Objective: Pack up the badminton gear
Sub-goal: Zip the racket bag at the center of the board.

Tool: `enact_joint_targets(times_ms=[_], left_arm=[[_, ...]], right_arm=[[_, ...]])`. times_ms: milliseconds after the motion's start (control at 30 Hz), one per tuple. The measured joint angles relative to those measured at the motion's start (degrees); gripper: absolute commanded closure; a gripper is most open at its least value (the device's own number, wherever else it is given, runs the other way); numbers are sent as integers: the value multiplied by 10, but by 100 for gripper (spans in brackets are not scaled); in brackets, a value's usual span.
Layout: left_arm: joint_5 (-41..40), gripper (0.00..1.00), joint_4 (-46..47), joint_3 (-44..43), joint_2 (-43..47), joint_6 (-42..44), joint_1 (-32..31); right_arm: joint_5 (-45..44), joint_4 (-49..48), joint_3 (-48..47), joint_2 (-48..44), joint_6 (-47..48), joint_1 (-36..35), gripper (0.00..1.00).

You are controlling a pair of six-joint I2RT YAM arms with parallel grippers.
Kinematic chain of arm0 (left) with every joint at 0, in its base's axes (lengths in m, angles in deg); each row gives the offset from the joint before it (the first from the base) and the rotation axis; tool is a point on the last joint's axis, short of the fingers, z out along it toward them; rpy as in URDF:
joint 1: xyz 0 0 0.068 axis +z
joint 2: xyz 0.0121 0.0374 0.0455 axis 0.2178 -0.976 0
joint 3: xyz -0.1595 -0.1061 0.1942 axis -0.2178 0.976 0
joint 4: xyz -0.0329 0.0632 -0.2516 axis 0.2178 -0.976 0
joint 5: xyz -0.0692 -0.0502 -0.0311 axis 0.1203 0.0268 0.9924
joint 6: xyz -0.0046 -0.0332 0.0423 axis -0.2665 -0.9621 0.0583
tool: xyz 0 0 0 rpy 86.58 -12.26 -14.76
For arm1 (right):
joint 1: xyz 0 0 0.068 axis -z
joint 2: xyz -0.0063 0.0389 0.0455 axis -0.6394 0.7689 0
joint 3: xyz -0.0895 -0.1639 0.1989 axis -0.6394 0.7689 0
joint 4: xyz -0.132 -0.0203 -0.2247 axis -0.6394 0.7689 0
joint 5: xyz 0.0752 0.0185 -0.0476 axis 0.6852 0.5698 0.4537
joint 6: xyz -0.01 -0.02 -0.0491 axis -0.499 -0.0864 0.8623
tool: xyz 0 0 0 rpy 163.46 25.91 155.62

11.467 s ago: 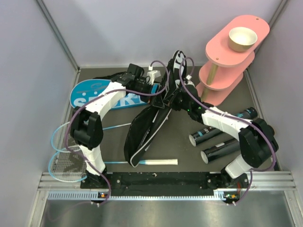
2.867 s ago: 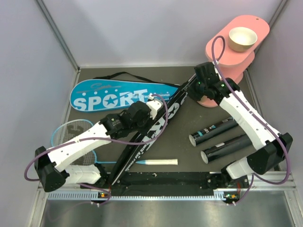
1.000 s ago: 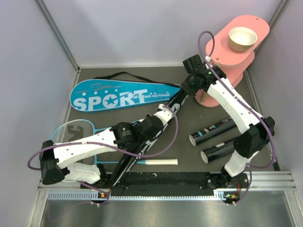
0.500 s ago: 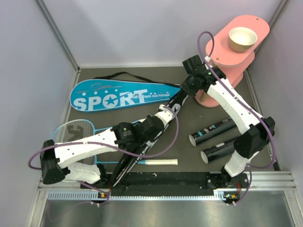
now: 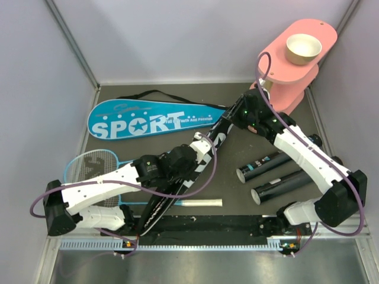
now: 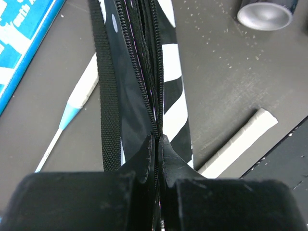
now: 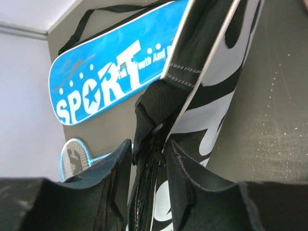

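Lying slantwise across the table (image 5: 234,192), the black bag (image 5: 220,129) ran from the near edge up toward the pink stand (image 5: 285,84), with the blue bag (image 5: 148,121) beyond it and two tubes (image 5: 269,164) to its right. The left gripper (image 6: 158,140) was pressed together on the bag's zipper edge about halfway along. The right gripper (image 7: 149,143) straddled the strap tab at the far end, jaws slightly apart; whether they pinched it could not be told.

The blue racket bag (image 5: 155,121) says SPORT in big white letters — then "Youth And" in small ones.
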Motion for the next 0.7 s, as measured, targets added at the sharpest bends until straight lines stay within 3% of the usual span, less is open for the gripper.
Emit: enact_joint_targets(times_ms=[233,367,567,700], left_arm=[[16,100,14,1,7,0,3],[19,100,15,1,7,0,3],[23,100,16,1,7,0,3],[25,100,17,1,7,0,4]], right_arm=[[30,-4,0,-9,12,-1,64],[35,-4,1,-15,12,2,73],[41,-8,20,-38,21,7,68],[51,-11,22,-40,40,12,73]])
